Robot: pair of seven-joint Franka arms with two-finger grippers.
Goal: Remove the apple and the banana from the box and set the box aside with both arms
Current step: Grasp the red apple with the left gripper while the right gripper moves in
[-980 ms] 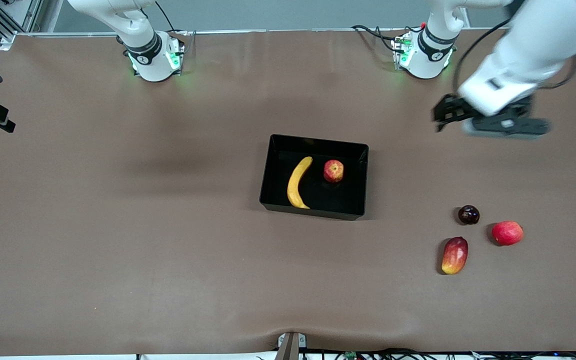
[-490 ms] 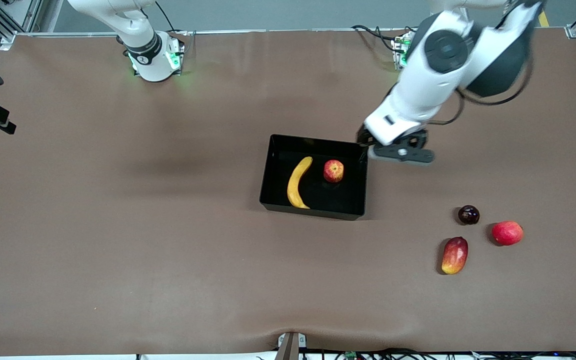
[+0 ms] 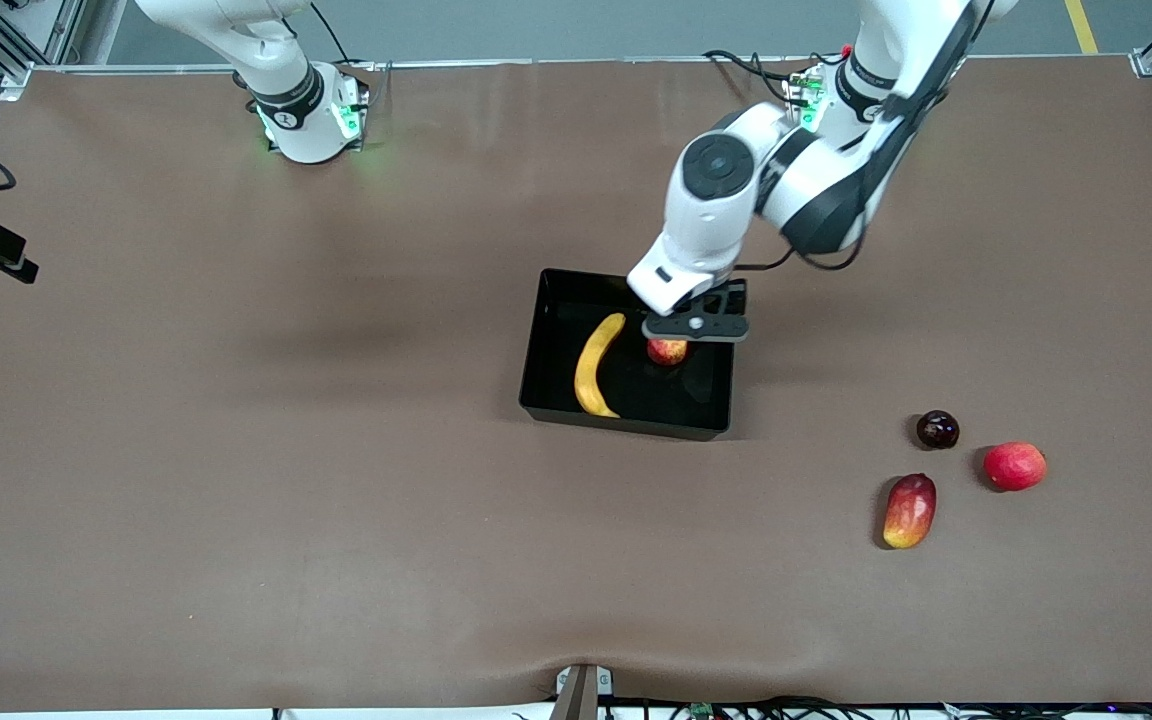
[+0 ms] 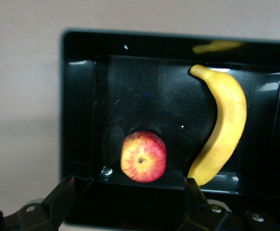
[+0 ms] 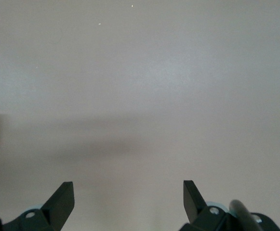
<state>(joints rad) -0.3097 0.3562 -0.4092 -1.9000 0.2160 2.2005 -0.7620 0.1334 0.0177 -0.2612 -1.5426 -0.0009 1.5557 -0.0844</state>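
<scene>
The left tool [image 3: 693, 325] hangs over the black box [image 3: 539, 330] at the centre of the front view, above the box's wall toward the left arm's end and partly covering the apple [image 3: 667, 351]. Its fingers stand spread wide and hold nothing; in the left wrist view the two fingertips [image 4: 65, 190] straddle the apple [image 4: 143, 157] with clear space on each side. The banana [image 3: 597, 365] lies in the same box, beside the apple toward the right arm's end, not touching it. Its long axis runs roughly top to bottom in the front view, slightly slanted, the upper tip leaning toward the apple.

The right tool [image 5: 128, 195] waits over bare tabletop [image 5: 140, 86], fingers released and empty.
</scene>
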